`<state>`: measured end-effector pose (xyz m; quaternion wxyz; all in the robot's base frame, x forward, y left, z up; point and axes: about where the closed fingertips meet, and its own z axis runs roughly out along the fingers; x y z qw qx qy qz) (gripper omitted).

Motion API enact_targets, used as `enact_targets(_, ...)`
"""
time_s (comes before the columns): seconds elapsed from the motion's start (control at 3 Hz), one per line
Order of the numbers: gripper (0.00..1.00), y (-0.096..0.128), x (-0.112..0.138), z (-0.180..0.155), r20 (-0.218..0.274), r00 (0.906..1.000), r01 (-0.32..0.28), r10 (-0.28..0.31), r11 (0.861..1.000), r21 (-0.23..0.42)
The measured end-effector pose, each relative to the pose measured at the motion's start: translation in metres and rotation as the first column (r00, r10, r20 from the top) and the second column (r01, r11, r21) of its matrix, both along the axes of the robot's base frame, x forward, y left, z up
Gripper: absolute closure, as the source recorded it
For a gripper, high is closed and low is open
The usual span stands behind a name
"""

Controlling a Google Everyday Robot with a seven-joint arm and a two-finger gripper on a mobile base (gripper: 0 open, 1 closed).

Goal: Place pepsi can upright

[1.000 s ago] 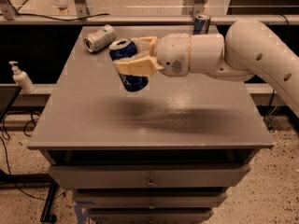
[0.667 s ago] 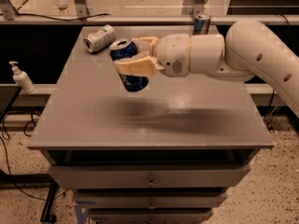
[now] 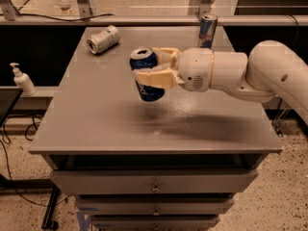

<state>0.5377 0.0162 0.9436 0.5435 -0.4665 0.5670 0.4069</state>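
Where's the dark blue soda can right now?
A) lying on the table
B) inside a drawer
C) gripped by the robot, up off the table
C: the gripper is closed around the pepsi can, holding it clear above the table.

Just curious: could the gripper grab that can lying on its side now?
Probably not yet: the gripper, over the table, is shut on the pepsi can. The path to the lying can looks free otherwise.

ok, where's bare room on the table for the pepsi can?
The gripper, jaws shut on the pepsi can, hangs over the table centre. Free: whole front half, plus left side ahead of the pale can. Crowded: back edge, slim can right.
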Motion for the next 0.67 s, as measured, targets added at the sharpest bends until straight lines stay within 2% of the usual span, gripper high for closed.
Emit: enact_targets(0.67,1.0,-0.025,-0.01,-0.018,0.052,0.9986,-0.01,0.008,0.999,0.035)
